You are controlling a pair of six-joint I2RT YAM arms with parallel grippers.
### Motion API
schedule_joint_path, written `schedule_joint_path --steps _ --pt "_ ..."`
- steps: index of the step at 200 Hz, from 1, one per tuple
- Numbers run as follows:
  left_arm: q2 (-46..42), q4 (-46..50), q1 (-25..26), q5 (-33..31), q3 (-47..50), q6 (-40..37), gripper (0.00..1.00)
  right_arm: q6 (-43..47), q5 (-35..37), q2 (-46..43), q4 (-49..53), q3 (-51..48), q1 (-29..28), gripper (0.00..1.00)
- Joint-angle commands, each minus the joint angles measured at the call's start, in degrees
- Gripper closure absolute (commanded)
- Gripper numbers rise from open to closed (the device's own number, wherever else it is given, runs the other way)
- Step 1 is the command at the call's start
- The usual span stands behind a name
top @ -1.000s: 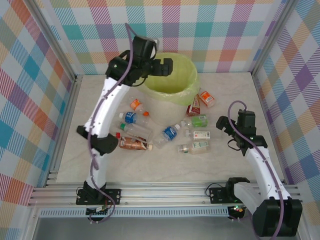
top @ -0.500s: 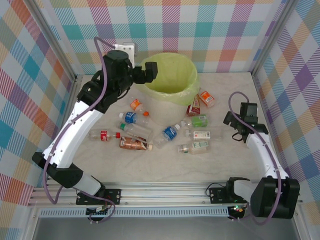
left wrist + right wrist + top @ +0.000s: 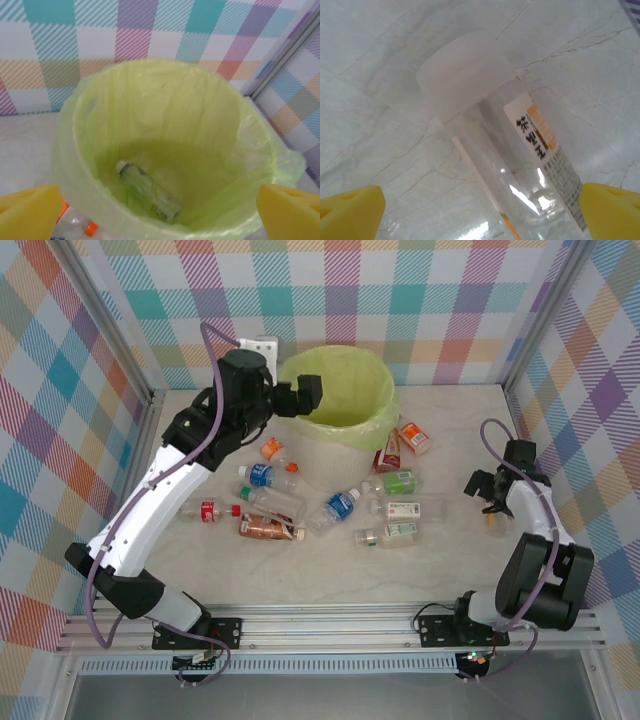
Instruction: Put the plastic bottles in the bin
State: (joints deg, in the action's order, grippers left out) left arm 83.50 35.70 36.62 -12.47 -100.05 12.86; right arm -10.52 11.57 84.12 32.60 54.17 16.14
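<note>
Unreadable black characters on one bottle (image 3: 492, 155)

Pale marble table (image 3: 330, 570), scattered plastic bottles (image 3: 342, 505), lined bin (image 3: 372, 425) at far edge

Bright, diffuse light falls from above, leaving only faint, soft shadows on the pale worktop (image 3: 300, 575). The left wrist view is slightly soft, the bin (image 3: 165, 100) evenly lit. In the right wrist view, white glints mark the clear bottle (image 3: 520, 150), its cap mildly blurred.

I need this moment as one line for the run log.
left hand: open above bin rim | bin: one bottle inside | right hand: open over white-capped bottle | table: other bottles lying
</note>
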Motion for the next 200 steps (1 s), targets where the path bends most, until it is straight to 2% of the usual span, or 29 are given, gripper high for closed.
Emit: schedule_joint_path --steps 1,22,46,77,101,116,139,171,200 --pt "-5.45 -3.36 0.29 0.24 6.54 2.96 0.00 3.27 3.66 5.62 1.37 3.53 0.65 0.00" --pt "-10.39 -7.39 0.14 -0.73 13.86 4.87 0.00 5.75 4.33 10.70 1.65 5.90 1.39 0.00" --pt "-14.27 -9.36 -0.14 -1.79 18.74 5.60 0.00 8.34 -1.51 13.80 0.72 7.46 2.23 0.01" --pt "-17.16 -6.81 -0.24 -4.77 19.97 5.63 0.00 9.62 -3.98 16.89 0.47 9.55 2.24 0.13" --pt "-20.83 -6.39 -0.32 -8.85 23.13 7.84 0.00 9.08 -2.68 16.59 -0.24 9.21 2.14 0.19" --pt "-23.69 -7.20 -0.45 -11.56 26.27 9.27 0.00 8.32 -3.21 15.15 -1.74 8.01 2.14 0.28" --pt "-26.98 -9.16 -0.76 -12.04 30.58 10.35 0.00 7.79 -3.36 14.65 -2.18 7.78 2.14 0.34" --pt "-28.61 -9.86 -1.55 -13.38 34.12 11.35 0.00 6.86 -3.04 14.75 -2.40 7.41 1.54 0.37" --pt "-31.16 -9.52 -2.58 -20.36 38.57 16.51 0.00 4.88 -6.23 10.88 -3.37 7.09 0.78 0.41"
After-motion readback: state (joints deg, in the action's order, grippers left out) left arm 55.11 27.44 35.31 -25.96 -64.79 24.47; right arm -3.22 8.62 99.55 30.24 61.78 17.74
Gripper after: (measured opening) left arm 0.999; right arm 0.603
